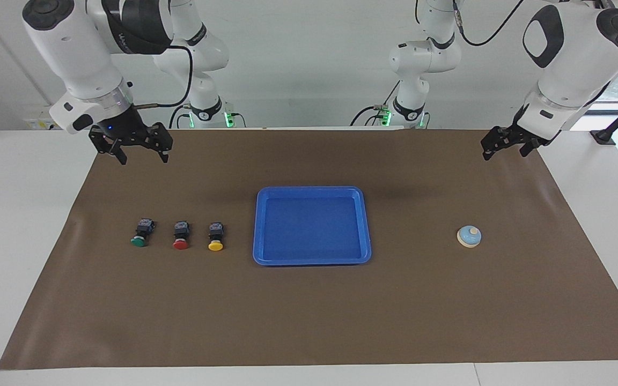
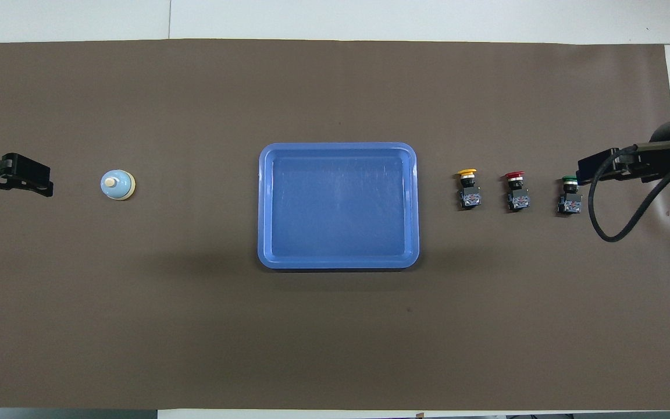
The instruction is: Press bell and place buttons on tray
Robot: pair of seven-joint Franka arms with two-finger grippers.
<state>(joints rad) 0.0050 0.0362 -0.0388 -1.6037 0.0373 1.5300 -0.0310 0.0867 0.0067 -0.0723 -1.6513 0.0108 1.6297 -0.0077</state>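
Facing view: the right tool (image 1: 144, 151) hangs spread and holding nothing above the brown mat (image 1: 309, 311), at the right arm's end of the surface (image 1: 14, 225). Below it, farther from the robots, three buttons lie in a row on the mat: green (image 1: 140, 234) closest under the tool, then red (image 1: 181, 236), then yellow (image 1: 215, 237), each with its cap pointing away from the robots. The blue tray (image 1: 312, 258) sits mid-mat beside the yellow button, with nothing in it. The left tool (image 1: 506, 143) hangs spread and unloaded over the mat's edge at the left arm's end; the bell (image 1: 469, 236) stands farther from the robots than that tool, well apart from the tray. Nothing stands between either tool and the things nearest it.

Overhead view: the left tool (image 2: 18, 174) is near the bell (image 2: 117, 185). The right tool (image 2: 599, 166) is just beside the green button (image 2: 569, 195), its black cable (image 2: 620, 227) looping close by. Red (image 2: 516, 191) and yellow (image 2: 468, 188) follow toward the tray (image 2: 338, 262).
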